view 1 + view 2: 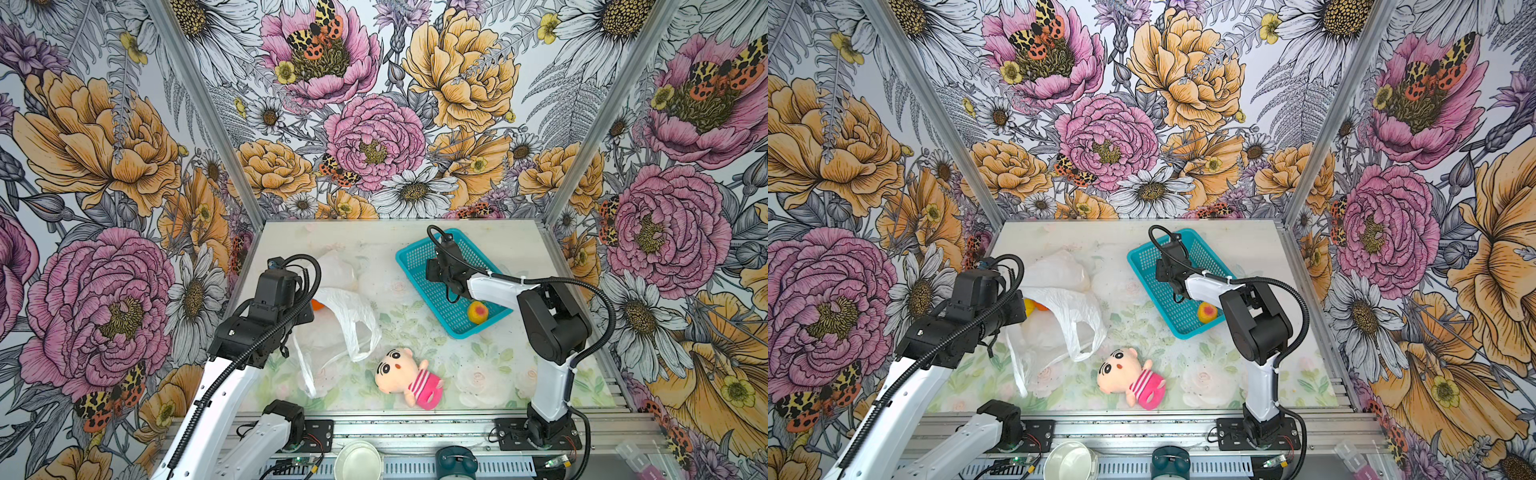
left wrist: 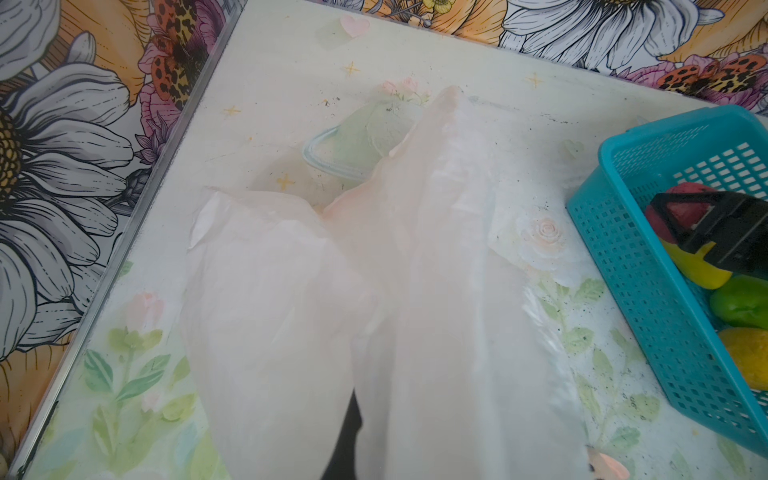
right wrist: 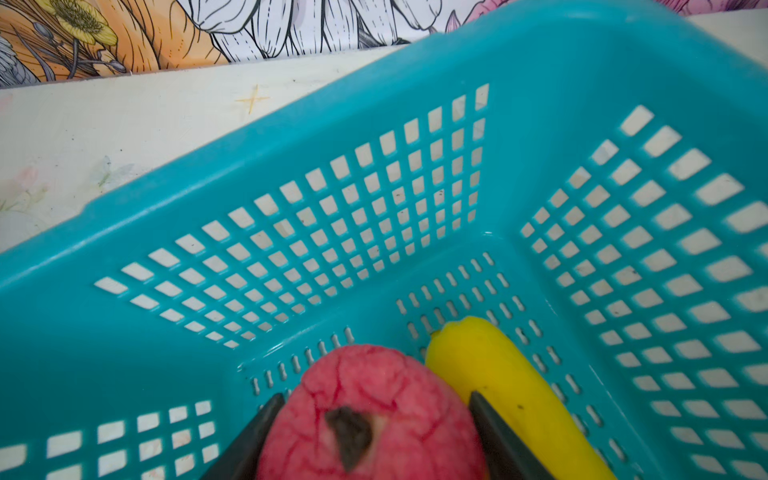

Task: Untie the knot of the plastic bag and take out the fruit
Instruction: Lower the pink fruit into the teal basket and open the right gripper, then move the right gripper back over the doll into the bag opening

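Observation:
The plastic bag (image 1: 353,316) (image 1: 1075,316) lies crumpled at the left of the table, its mouth open and its handle loops loose. The knot does not show. My left gripper (image 1: 305,311) is shut on the bag's edge, and the plastic (image 2: 436,291) drapes over it. An orange fruit (image 1: 1040,306) and a yellow one (image 1: 1029,306) peek out of the bag's mouth. My right gripper (image 3: 374,419) is down inside the teal basket (image 1: 419,253), its fingers open on either side of a pink-red fruit (image 3: 374,386). Beside that fruit lies a long yellow one (image 3: 498,374). A blushed yellow fruit (image 1: 478,311) and a green one (image 2: 739,305) also lie in the basket.
A pink-striped plush doll (image 1: 405,376) lies at the front middle, right of the bag's loops. A round white bowl (image 1: 357,459) and a dark teal object (image 1: 455,461) sit below the table's front rail. Flowered walls close in the left, back and right sides.

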`<state>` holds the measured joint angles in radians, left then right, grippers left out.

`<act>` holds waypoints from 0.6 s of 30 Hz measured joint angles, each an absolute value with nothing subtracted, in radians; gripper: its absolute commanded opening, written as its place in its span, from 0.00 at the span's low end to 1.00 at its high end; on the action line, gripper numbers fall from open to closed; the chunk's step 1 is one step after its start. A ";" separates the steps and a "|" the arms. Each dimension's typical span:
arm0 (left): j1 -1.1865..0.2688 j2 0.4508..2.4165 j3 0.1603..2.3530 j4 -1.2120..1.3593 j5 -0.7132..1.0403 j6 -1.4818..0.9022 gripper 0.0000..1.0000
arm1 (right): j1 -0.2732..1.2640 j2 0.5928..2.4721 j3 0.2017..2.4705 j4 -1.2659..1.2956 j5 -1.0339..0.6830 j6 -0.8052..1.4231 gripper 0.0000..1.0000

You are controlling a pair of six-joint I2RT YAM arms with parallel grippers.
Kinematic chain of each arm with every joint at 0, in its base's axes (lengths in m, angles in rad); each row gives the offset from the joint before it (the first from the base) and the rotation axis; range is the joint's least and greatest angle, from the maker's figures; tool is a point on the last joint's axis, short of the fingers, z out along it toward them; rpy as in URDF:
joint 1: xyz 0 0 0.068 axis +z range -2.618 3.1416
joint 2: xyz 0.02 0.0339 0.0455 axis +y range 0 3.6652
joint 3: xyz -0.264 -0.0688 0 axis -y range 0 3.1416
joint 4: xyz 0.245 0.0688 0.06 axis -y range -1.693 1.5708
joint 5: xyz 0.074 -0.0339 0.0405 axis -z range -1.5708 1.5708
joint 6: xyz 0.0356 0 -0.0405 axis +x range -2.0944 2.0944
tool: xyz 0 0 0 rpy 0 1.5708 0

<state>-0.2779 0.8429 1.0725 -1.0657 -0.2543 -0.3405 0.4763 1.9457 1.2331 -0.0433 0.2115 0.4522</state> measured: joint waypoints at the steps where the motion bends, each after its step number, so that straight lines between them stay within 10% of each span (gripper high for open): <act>1: -0.278 0.843 1.073 -1.066 -0.254 -0.340 0.00 | 0.476 1.946 1.234 -0.046 0.208 0.453 0.85; 8: -0.279 0.841 1.073 -1.066 -0.258 -0.340 0.00 | 0.484 1.893 1.177 -0.032 0.213 0.446 0.91; 18: -0.279 0.841 1.073 -1.066 -0.261 -0.340 0.00 | 0.622 1.546 0.928 0.138 0.249 0.350 0.64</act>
